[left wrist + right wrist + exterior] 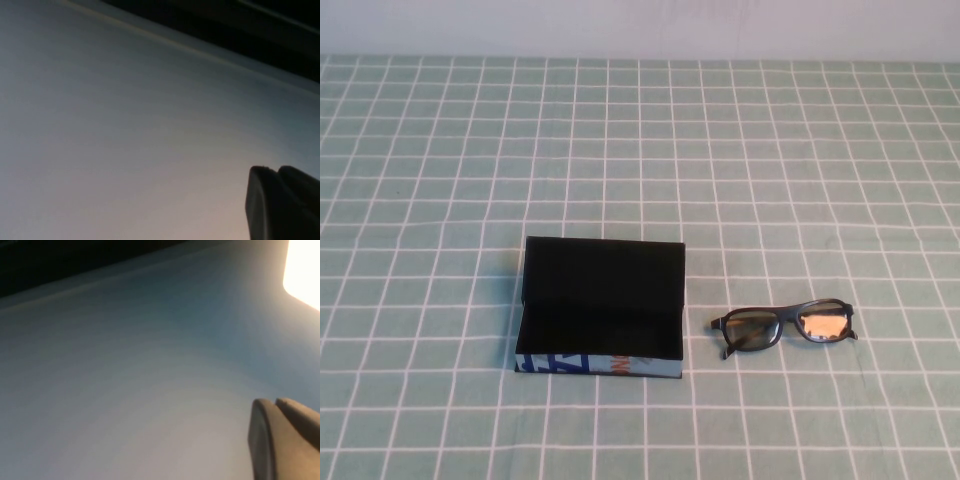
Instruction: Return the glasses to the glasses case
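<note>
1. Neither tool shows over the bench in the high view; the left tool [282, 202] and right tool [285, 437] each appear only as a dark fingertip edge against a blank wall, and both are closed, holding nothing.
2. Beside the glasses case [602, 310], on its right and apart from it, lie the glasses [783, 327], temples folded.
3. They look light, stiff, slippery and scratch-prone; the bridge or frame rim seems the safest hold.
4. That case stands open, lid back, on the green checked bench [800, 150] before a pale wall.
</note>
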Motion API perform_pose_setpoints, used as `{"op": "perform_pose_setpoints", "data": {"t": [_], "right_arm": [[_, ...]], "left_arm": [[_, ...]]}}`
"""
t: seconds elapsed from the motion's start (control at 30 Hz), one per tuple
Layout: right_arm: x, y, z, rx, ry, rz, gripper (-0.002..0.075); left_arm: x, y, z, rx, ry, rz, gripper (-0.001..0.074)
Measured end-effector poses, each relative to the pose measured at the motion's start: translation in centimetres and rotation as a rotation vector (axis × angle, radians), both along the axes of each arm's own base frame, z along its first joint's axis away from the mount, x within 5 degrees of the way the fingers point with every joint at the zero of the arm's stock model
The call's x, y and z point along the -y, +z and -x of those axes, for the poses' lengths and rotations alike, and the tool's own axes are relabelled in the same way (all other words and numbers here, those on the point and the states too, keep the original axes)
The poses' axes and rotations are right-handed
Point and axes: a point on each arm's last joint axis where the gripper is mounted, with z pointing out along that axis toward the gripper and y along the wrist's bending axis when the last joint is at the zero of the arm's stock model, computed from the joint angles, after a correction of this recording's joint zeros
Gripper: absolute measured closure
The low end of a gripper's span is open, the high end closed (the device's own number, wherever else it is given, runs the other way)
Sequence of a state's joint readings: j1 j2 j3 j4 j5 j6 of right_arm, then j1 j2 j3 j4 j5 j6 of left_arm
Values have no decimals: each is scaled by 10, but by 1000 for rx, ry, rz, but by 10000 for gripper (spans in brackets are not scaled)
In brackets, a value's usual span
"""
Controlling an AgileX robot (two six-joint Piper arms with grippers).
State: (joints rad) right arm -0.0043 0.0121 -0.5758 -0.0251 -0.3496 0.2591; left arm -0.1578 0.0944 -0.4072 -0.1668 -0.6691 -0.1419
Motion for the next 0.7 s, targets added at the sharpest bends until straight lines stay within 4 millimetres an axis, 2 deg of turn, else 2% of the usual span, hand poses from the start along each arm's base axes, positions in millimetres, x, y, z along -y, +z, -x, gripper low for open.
{"op": "perform_pose_setpoints", "data": {"t": [0.07, 0.17, 0.23, 0.37, 0.47, 0.53, 0.7], "right_arm": [[0, 24, 5, -24, 6, 0, 739], [-1, 52, -11, -142, 9, 7, 739], [-2, 66, -30, -272, 4, 19, 739], [-2, 74, -81, -591, 1, 33, 739], [-2, 56, -134, -869, -5, 48, 739], [-1, 39, -164, -1042, -21, 82, 739], [-5, 8, -213, -1269, 46, 63, 739]], "left_arm": [[1, 25, 0, -11, -2, -15, 735], [8, 56, -13, -121, 10, -101, 735], [13, 71, -28, -242, 31, -181, 735], [20, 80, -68, -537, 35, -273, 735], [26, 64, -108, -792, 17, -321, 735], [30, 46, -131, -971, 2, -353, 735], [37, 2, -177, -1286, -32, -395, 735]]}}
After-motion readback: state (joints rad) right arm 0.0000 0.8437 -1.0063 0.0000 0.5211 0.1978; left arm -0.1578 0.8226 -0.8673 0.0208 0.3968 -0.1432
